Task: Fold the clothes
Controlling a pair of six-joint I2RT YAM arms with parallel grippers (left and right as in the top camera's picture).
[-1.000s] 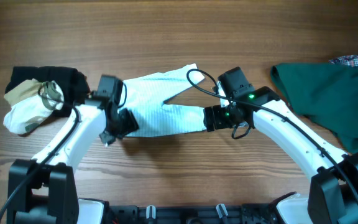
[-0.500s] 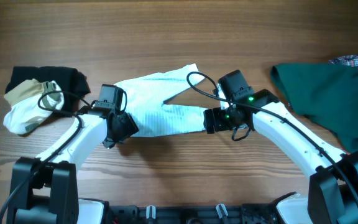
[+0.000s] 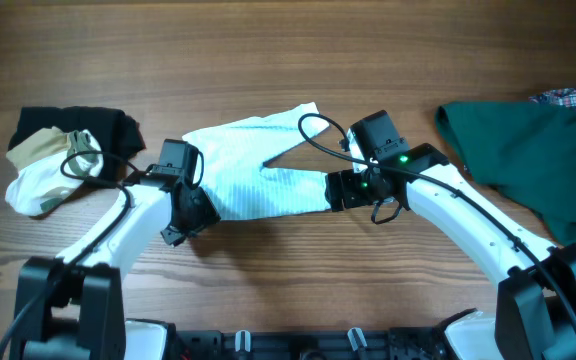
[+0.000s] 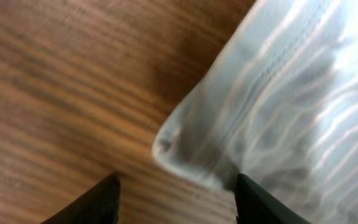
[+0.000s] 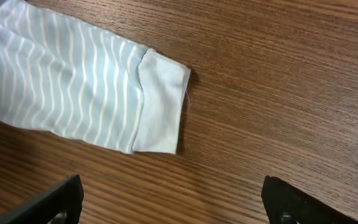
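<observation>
Our thin, pale blue-and-white striped garment (image 3: pixel 258 170) lies flat mid-table on the brown wooden table (image 3: pixel 268 60). Only the wrist views show us the left gripper (image 4: pixel 174 190) parted at its near-left corner and the right gripper (image 5: pixel 169 193) wide beside the white cuff (image 5: pixel 160 102), both empty.

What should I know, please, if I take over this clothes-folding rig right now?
Left claw: open, straddling a corner of the thin pale blue-and-white striped garment, not gripping.
Right claw: open, empty, by that garment's cuffed end.
Garment lies flat on the wooden table, not yet neatly folded; big dark green garment lies apart, right.
Left to do: grasp, fold.
</observation>
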